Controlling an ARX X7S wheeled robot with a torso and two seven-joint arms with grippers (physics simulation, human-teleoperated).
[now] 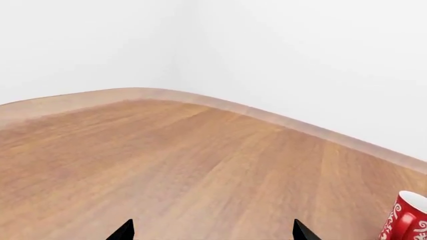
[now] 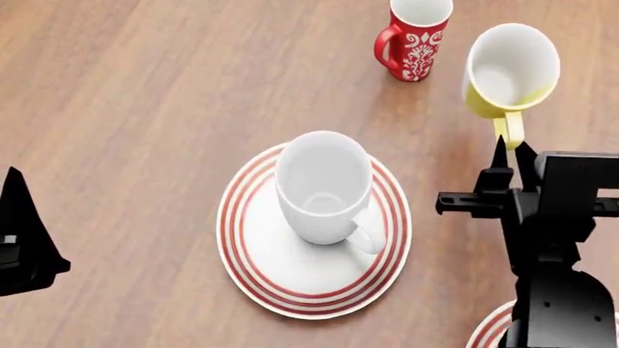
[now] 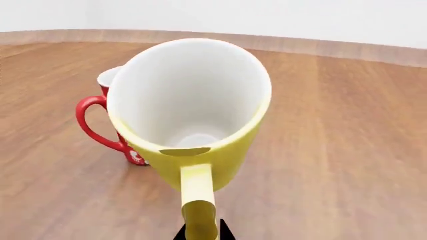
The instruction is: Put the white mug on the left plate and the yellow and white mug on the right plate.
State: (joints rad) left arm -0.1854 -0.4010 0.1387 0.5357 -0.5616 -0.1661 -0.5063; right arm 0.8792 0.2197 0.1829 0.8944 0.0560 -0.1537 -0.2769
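Wooden table (image 2: 145, 109). Left plate (image 2: 254, 268) already carries the white mug (image 2: 324, 188), upright. Right plate (image 2: 488, 330) only a rim sliver, bare, beneath right arm. Yellow and white mug (image 2: 508, 69) tilted toward camera, apparently lifted: right gripper (image 2: 511, 152) clenched on its handle (image 3: 199, 200). Red mug (image 2: 416, 36) stands just beside. Left gripper (image 1: 212, 231) spread, holding nothing, parked clear.

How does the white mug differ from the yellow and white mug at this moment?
The white mug is all white and bigger; the yellow and white mug is yellow outside and smaller. The white mug stands on the left plate; the yellow one is off any plate, its handle between the right gripper fingertips. Both are empty, with white insides.
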